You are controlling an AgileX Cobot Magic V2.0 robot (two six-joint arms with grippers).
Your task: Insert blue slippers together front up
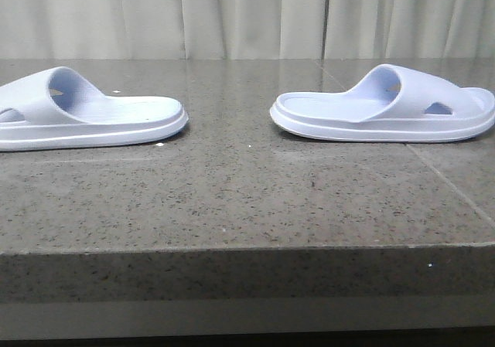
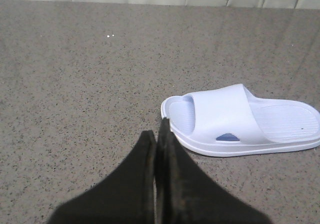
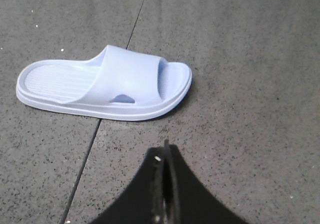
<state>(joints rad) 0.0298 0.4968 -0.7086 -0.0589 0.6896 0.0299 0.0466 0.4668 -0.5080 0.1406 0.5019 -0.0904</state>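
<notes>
Two pale lavender-blue slippers lie flat, soles down, on a grey speckled stone table. The left slipper [image 1: 77,113] is at the far left, partly cut by the frame edge; it also shows in the left wrist view [image 2: 240,120]. The right slipper [image 1: 387,107] lies at the right, heel toward the middle; it also shows in the right wrist view [image 3: 107,83]. My left gripper [image 2: 157,129] is shut and empty, its tip close beside the left slipper's end. My right gripper [image 3: 165,151] is shut and empty, a short way off the right slipper. Neither gripper shows in the front view.
The stone table [image 1: 247,200] has a front edge close to the camera and a thin seam line [image 3: 95,139] running under the right slipper. Pale curtains [image 1: 247,15] hang behind the table. A wide gap of bare stone separates the two slippers.
</notes>
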